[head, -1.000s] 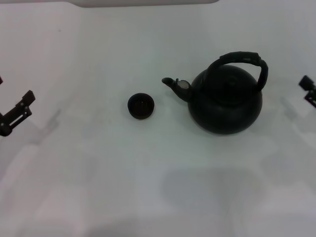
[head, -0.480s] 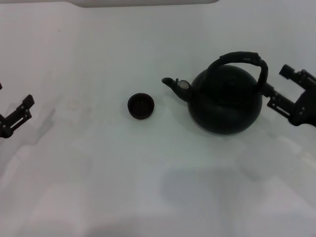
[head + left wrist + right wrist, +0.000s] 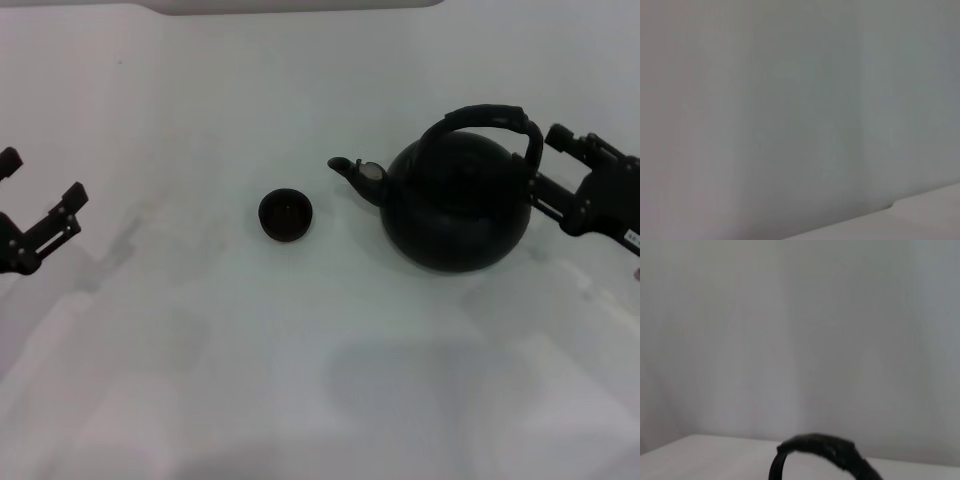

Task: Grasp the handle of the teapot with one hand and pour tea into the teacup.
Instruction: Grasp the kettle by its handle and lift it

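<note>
The black teapot (image 3: 458,205) stands upright at the right of the white table, its spout with the silvery disc (image 3: 372,172) pointing left. Its arched handle (image 3: 490,120) rises over the top and also shows in the right wrist view (image 3: 825,450). The small black teacup (image 3: 286,214) stands to the left of the spout, apart from it. My right gripper (image 3: 547,160) is open, just right of the handle's right end, holding nothing. My left gripper (image 3: 42,192) is open and empty at the far left edge. No tea is visible.
The white table (image 3: 300,360) carries only the teapot and teacup. Its far edge with a pale panel (image 3: 290,5) runs along the top. The left wrist view shows only blank pale surface.
My right gripper has come in from the right edge up to the handle's right end. My left gripper has shifted slightly up and inward. Teapot and teacup have not moved.
</note>
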